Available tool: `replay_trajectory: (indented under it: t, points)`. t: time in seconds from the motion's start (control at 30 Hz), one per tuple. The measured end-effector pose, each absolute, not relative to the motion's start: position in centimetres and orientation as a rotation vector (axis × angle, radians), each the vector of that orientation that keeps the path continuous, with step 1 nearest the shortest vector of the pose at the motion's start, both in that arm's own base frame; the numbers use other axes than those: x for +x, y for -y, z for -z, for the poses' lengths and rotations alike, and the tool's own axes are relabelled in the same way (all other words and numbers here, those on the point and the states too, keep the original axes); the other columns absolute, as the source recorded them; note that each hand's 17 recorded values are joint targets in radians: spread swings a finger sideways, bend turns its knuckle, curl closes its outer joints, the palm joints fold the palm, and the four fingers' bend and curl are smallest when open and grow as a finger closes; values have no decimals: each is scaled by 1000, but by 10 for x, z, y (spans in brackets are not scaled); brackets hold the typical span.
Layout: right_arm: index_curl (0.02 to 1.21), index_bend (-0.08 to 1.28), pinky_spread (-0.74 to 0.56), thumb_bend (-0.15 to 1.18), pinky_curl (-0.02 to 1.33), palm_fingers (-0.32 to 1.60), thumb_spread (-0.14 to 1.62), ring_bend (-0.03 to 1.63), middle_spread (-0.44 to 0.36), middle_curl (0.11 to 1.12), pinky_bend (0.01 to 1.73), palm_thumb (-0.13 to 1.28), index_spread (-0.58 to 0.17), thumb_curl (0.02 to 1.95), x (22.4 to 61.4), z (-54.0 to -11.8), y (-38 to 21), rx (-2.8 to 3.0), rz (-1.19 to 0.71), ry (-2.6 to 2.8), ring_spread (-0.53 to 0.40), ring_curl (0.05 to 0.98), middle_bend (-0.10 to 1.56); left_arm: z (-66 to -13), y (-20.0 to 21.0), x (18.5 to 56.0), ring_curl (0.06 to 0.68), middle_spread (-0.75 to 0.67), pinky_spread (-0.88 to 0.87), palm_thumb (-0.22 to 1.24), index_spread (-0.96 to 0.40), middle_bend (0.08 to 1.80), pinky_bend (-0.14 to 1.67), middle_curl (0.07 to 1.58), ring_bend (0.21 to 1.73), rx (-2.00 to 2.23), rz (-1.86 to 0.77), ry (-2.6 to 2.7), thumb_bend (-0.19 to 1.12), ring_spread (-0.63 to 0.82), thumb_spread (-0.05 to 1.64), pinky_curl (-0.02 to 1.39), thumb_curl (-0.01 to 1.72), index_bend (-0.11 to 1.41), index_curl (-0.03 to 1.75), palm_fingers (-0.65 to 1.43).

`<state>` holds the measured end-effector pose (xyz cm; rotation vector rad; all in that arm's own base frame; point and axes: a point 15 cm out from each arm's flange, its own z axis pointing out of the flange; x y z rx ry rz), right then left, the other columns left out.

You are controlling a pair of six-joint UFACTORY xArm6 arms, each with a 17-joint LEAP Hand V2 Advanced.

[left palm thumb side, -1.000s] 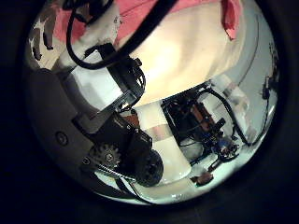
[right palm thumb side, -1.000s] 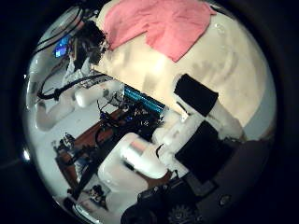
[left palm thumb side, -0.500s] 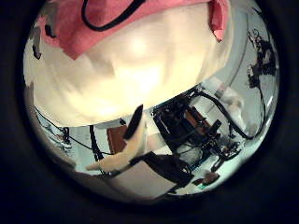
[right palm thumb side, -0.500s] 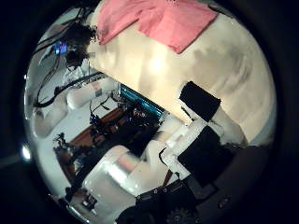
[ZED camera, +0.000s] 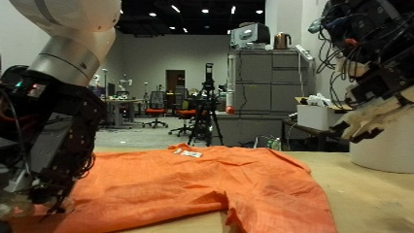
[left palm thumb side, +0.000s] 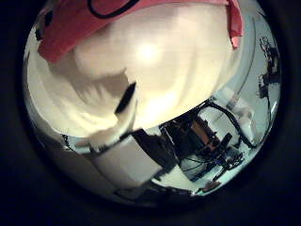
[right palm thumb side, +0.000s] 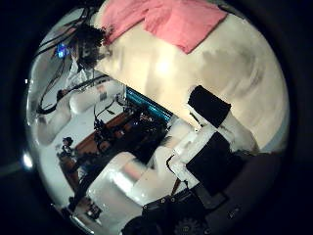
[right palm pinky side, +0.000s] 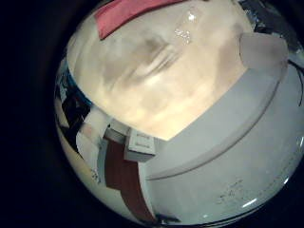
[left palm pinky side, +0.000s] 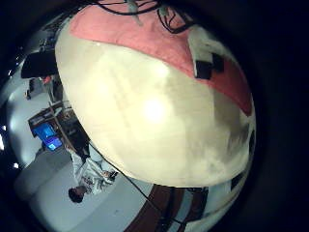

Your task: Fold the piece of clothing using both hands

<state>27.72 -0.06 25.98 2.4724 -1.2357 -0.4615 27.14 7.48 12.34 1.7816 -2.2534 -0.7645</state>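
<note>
**Orange garment lies spread on bench as both robot hands hang clear of it**

An orange piece of clothing lies spread flat across the pale wooden bench, a small white tag showing on its far edge and a notch in its near hem. The left hand hangs low at the garment's near corner, its dark fingers pointing down over the cloth's edge; from this angle it cannot be told whether they touch the fabric or grasp it. The right hand is held high above the bare bench, well apart from the garment, its pale fingers relaxed and empty.

From the left palm's little-finger side, the garment runs as a band along the far side of the bare bench. The thumb-side camera on the same palm shows the garment beyond a stretch of bench, with one of the hand's own fingers reaching out straight over the wood, holding nothing.

The right palm's thumb-side camera shows the garment lying far off across the bench, the hand's own white and black fingers loose above bare wood. Its little-finger-side camera catches only a strip of the garment at the bench's far rim.
</note>
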Motion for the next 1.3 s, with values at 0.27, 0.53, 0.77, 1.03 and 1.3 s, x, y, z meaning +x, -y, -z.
replay_trajectory:
  t: [0.27, 0.53, 0.77, 1.03, 1.3]
  points:
    - [353, 180, 135, -18, 286, 423, 1159, 476, -110, 404, 199, 760, -273, 319, 277, -259, 0, 2474, 462, 1230, -76, 320, 271, -128, -79, 272, 437, -423, -625, 655, -264, 942, 922, 654, 1102, 1764, 816, 2199, 14, -453, 987, 512, 360, 209, 605, 1082]
    - [355, 183, 154, -18, 280, 431, 1157, 488, -113, 408, 196, 756, -276, 318, 276, -256, 0, 2470, 466, 1232, -77, 320, 276, -136, -76, 274, 520, -482, -650, 807, -465, 1017, 1106, 764, 1249, 1753, 801, 2188, -4, -468, 972, 592, 442, 366, 826, 1160]
    - [359, 182, 141, -17, 275, 440, 1158, 504, -99, 414, 196, 755, -278, 319, 277, -256, 0, 2471, 466, 1232, -92, 323, 281, -150, -67, 276, 536, -496, -627, 892, -573, 1078, 1181, 813, 1292, 1727, 757, 2156, -7, -457, 931, 615, 537, 415, 977, 1143]
    - [341, 159, 43, -13, 278, 494, 1160, 597, -129, 421, 240, 764, -272, 321, 286, -247, -2, 2481, 452, 1237, -149, 348, 291, -155, -67, 280, 540, -491, -613, 924, -648, 1108, 1201, 826, 1356, 1722, 754, 2159, -7, -441, 928, 609, 627, 415, 1105, 1158]
    - [334, 176, -33, -20, 290, 367, 1079, 593, -108, 439, 277, 779, -257, 343, 305, -219, -7, 2535, 389, 1226, -171, 367, 318, -161, -66, 282, 532, -483, -592, 933, -689, 1113, 1224, 825, 1380, 1710, 751, 2162, -9, -430, 941, 607, 696, 391, 1205, 1151]
